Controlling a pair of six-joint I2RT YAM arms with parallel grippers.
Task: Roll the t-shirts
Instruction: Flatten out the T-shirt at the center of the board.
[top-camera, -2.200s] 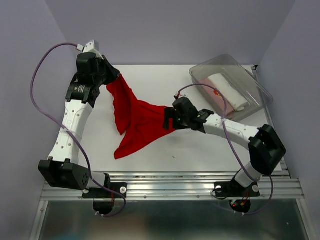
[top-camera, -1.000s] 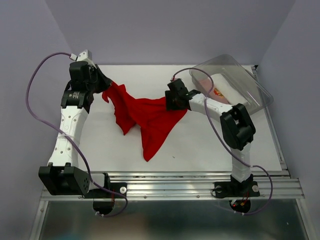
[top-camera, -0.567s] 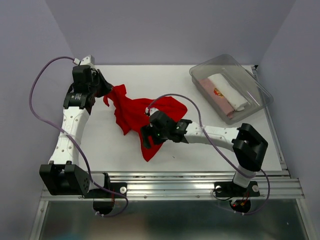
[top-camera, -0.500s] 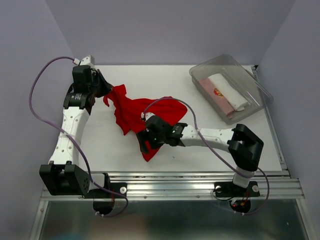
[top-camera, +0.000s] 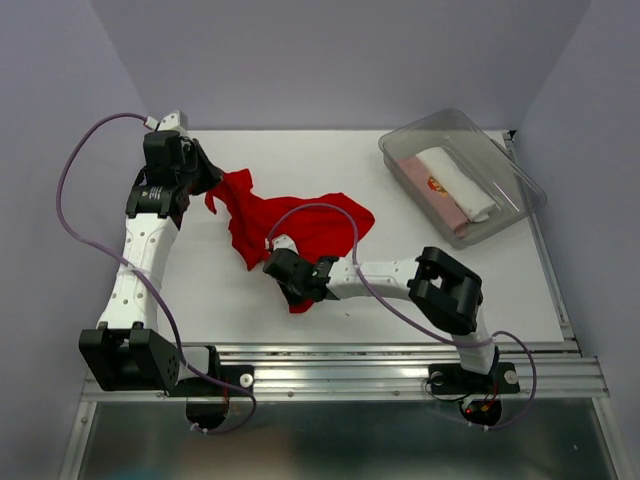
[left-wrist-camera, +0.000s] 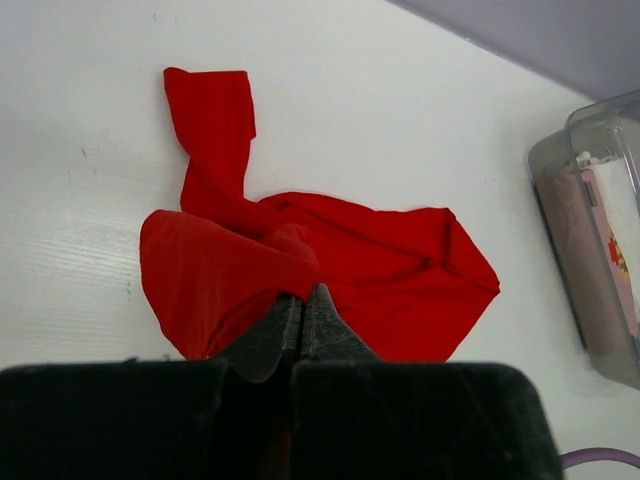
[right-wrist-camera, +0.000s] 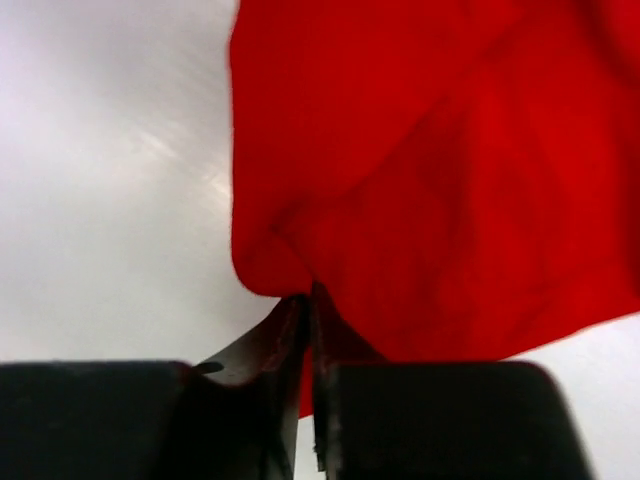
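A plain red t-shirt (top-camera: 300, 225) lies crumpled in the middle of the white table (top-camera: 450, 290). My left gripper (top-camera: 207, 180) is shut on its far left corner; in the left wrist view the left gripper (left-wrist-camera: 303, 292) pinches a raised fold of the red t-shirt (left-wrist-camera: 380, 270). My right gripper (top-camera: 292, 286) sits low at the shirt's near tip. In the right wrist view, the right gripper (right-wrist-camera: 308, 296) has its jaws nearly together, pinching the edge of the red t-shirt (right-wrist-camera: 450, 180). A white roll (top-camera: 458, 182) and a pale pink roll (top-camera: 428, 198) lie in the bin.
A clear plastic bin (top-camera: 505, 160) stands at the back right corner of the table, and the left wrist view catches the bin (left-wrist-camera: 560, 165) at its right edge. A purple cable (top-camera: 320, 208) arches over the shirt. A metal rail (top-camera: 350, 362) runs along the near edge.
My right gripper started open above the shirt near the bin, swung toward the near edge, and closed on the shirt's near tip. The left gripper moved down and a little to the side.
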